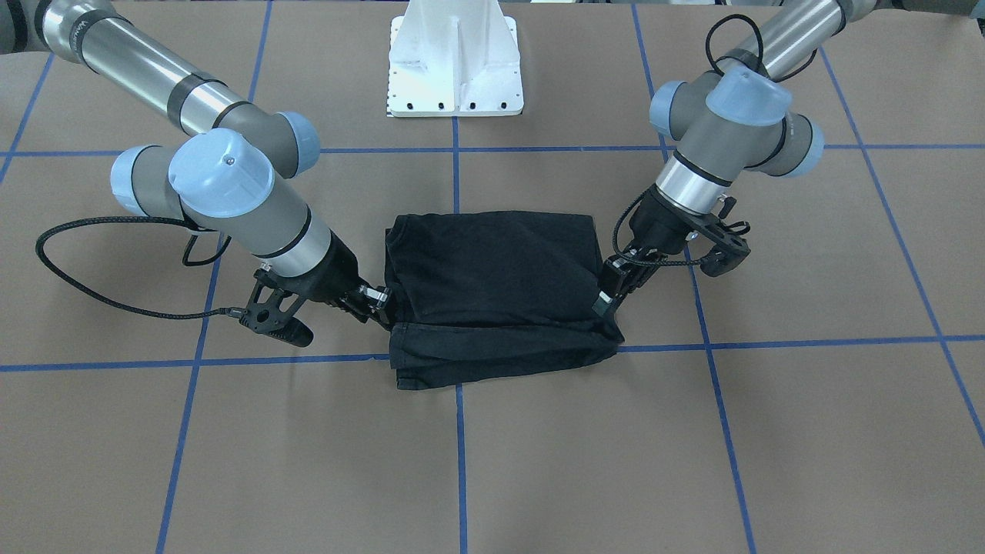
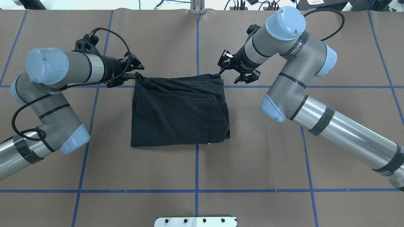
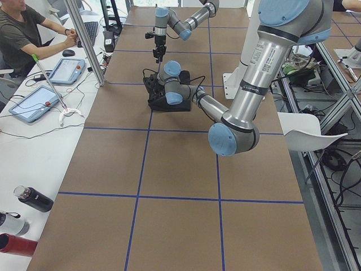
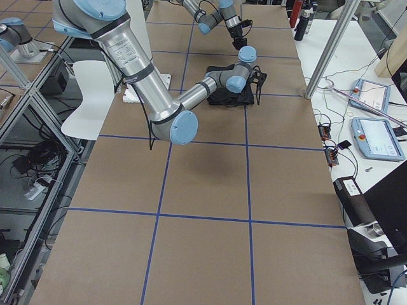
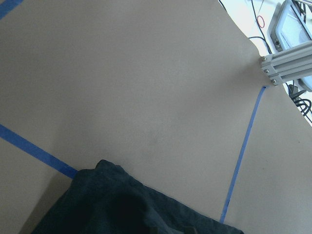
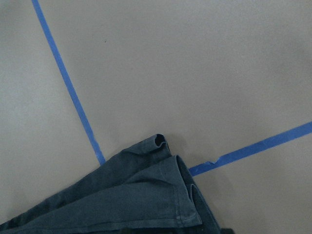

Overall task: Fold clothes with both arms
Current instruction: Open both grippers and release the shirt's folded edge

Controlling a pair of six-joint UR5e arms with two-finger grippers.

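While the folded shirt (image 2: 180, 116) lies on the worktop (image 2: 252, 157), the left jaws are open near its far left corner. The right jaws are open near the far right corner.

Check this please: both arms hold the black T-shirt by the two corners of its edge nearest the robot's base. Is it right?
Not quite. Neither arm holds the black T-shirt; their jaws are open near two corners, on the edge farthest from the base; the overhead exterior view shows it.
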